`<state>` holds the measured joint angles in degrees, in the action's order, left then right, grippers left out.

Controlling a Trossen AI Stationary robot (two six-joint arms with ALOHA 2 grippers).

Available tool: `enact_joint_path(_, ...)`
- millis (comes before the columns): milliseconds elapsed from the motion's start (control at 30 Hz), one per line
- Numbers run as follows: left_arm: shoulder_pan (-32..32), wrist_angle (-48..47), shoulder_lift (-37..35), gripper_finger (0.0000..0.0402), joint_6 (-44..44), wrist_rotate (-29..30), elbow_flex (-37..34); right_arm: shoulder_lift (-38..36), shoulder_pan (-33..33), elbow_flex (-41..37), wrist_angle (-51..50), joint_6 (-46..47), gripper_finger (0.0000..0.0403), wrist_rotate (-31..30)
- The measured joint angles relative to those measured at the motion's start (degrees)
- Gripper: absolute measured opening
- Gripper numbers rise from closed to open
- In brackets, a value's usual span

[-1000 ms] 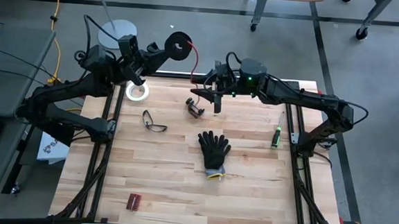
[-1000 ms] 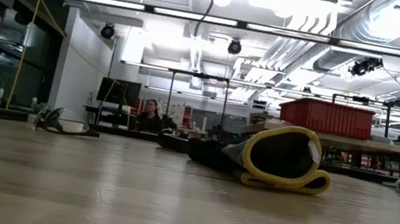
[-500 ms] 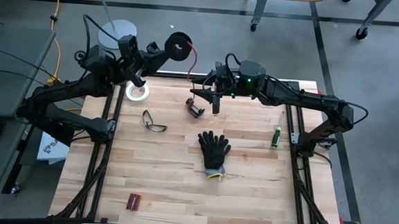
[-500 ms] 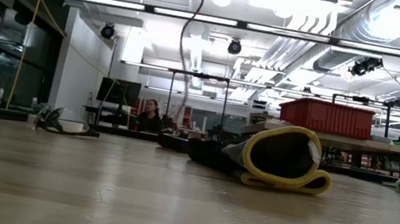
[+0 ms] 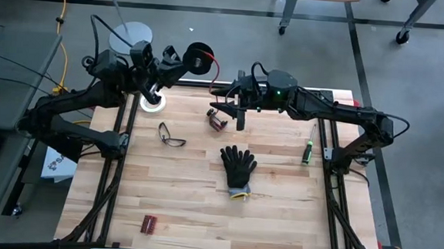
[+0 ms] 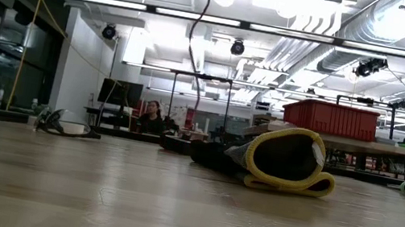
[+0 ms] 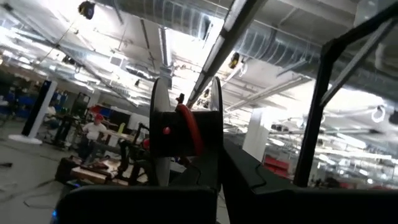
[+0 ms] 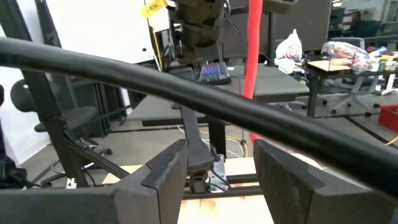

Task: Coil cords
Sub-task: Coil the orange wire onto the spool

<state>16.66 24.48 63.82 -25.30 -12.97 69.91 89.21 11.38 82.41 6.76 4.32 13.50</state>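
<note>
left gripper [image 5: 181, 60] is clamping the spool [image 5: 198, 55], right gripper [image 5: 229, 103] is gaping open; slack red cord [image 5: 213, 65] risks snagging.

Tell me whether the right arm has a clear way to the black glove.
Not entirely. The right gripper hangs open over the table's far edge, and the black glove lies alone on bare wood nearer the front. The small clip sits close by, between the gripper and the glove, and the red cord hangs at the fingers.
</note>
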Motion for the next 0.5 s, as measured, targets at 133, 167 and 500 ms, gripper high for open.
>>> enact_joint_path(133, 1.0, -0.9, -0.9, 0.0000, 1.9, -0.6, 0.0, 0.0, 0.1, 0.0, 0.0, 1.8, 0.0179, 0.0)
enact_joint_path(167, 1.3, -0.9, -1.1, 0.0000, 1.9, -0.7, 0.0, 0.0, 0.2, 0.0, 0.0, 2.6, 0.0179, 0.0)
enact_joint_path(500, 4.0, -1.2, -2.2, 0.0000, 1.5, -4.0, 0.0, 0.0, 0.2, 0.0, 0.4, 3.2, 0.0179, -4.2)
